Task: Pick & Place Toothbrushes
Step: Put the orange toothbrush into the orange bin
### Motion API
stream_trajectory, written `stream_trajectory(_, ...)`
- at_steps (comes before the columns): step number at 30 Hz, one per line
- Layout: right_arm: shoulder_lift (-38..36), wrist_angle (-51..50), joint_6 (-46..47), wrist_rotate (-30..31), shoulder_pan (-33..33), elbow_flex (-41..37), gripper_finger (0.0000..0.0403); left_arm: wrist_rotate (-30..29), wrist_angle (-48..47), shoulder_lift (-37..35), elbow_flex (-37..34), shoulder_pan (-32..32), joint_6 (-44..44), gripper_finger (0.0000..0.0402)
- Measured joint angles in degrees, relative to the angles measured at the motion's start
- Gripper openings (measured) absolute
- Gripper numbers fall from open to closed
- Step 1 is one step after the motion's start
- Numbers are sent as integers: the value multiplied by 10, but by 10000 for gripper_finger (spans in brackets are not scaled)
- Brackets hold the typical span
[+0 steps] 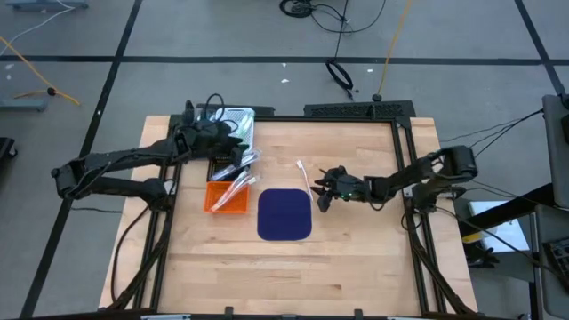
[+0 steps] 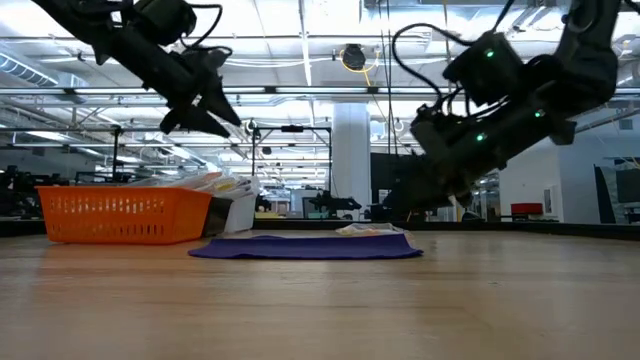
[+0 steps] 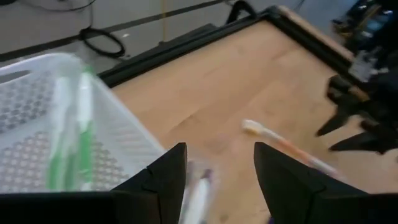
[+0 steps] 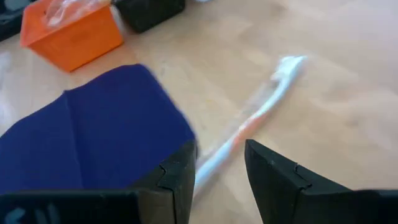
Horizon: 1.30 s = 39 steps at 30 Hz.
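On the left, my left gripper (image 1: 238, 153) hangs open and empty above the baskets; several toothbrushes (image 1: 236, 183) already lie in the orange basket (image 1: 213, 200). One loose toothbrush (image 1: 304, 176) remains beside the blue mat (image 1: 284, 214), my right gripper (image 1: 322, 188) open just beside it

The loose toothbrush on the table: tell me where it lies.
In the high view the loose toothbrush lies on bare wood just right of the blue mat, between it and the right end effector, well clear of the orange basket.
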Motion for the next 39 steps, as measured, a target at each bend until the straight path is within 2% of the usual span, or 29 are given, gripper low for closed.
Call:
stream_trajectory(7, 87, -13, -5, -12, 0, 69, 130, -38, 18, 0, 0, -57, -7, 189)
stream_trajectory(12, 114, -43, -7, 4, 0, 99, 130, -61, 18, 0, 0, -82, -7, 189)
stream_trajectory(21, 110, -82, -24, 53, -1, 102, 128, -92, 17, 1, 0, -108, -4, 189)
stream_trajectory(25, 105, -84, -19, 61, 4, 102, 120, -93, 17, 2, 0, -115, -4, 189)
stream_trajectory(29, 88, -70, -58, 64, 14, 101, 108, -94, 17, 2, 0, -118, -3, 189)
stream_trajectory(34, 76, -105, -66, 88, 8, 101, 97, -106, 17, 2, 0, -119, -1, 189)
stream_trajectory(39, 82, -114, -39, 60, 1, 101, 99, -106, 17, 2, 0, -119, -1, 189)
